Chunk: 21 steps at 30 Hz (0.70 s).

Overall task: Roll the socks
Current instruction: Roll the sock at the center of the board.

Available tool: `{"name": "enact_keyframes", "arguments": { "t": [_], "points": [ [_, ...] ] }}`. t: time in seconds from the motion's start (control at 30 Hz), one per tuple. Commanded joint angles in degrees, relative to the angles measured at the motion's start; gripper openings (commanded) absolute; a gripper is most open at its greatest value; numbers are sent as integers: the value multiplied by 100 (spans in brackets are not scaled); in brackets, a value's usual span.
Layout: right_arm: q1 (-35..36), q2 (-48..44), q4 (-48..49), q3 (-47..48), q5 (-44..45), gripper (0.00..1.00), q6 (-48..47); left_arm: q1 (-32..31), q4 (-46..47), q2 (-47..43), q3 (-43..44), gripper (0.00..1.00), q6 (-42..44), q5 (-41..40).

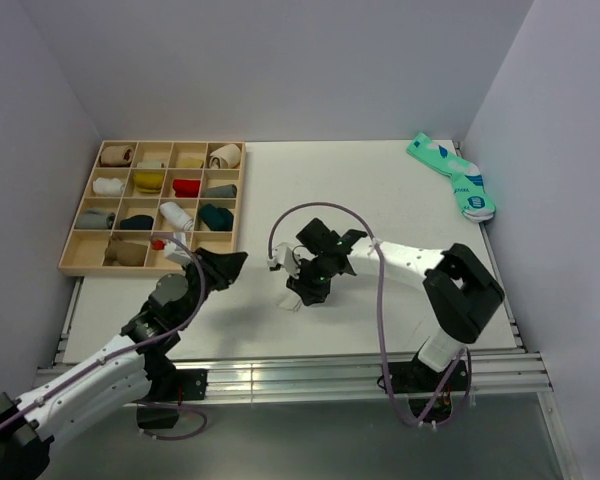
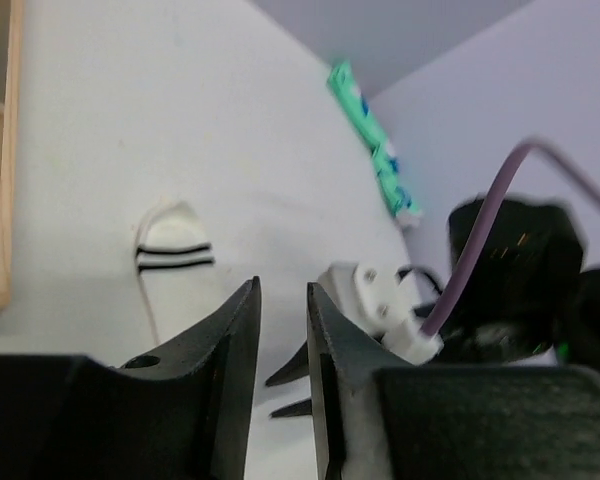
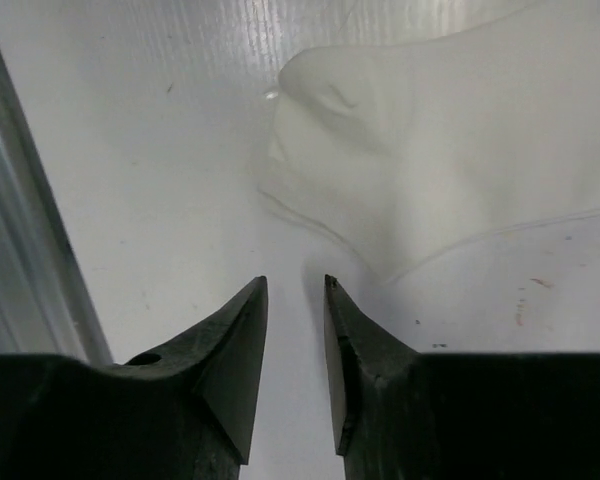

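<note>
A white sock lies flat on the table just ahead of my right gripper, which is open with nothing between its fingers. Its cuff with two dark stripes shows in the left wrist view, beyond my left gripper, whose jaws stand slightly apart and empty. From above, the left gripper hovers left of the right gripper, which points down at the table's middle. A bit of the white sock peeks out under it. The teal pair lies at the far right corner.
A wooden divided tray holding several rolled socks stands at the far left. A purple cable loops above the right arm. The table's metal rail runs along the near edge. Grey walls close in the sides.
</note>
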Motion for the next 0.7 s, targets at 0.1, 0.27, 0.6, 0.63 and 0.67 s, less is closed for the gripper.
{"name": "enact_keyframes", "arguments": {
  "t": [0.1, 0.27, 0.6, 0.63, 0.67],
  "points": [
    [262, -865, 1389, -716, 650, 40, -631, 66, -2201, -370, 1592, 32, -252, -1186],
    [490, -1156, 1802, -1172, 1001, 42, -1176, 409, -2923, 51, 2524, 36, -94, -732],
    [1009, -1473, 2611, -1806, 1529, 51, -1774, 1446, -2660, 456, 2745, 37, 179, 369],
    [1062, -1482, 2664, -1859, 1607, 51, -1844, 1482, -2642, 465, 2719, 37, 196, 404],
    [1106, -1473, 2699, -1877, 1634, 51, -1862, 1508, -2633, 474, 2710, 37, 205, 431]
  ]
}}
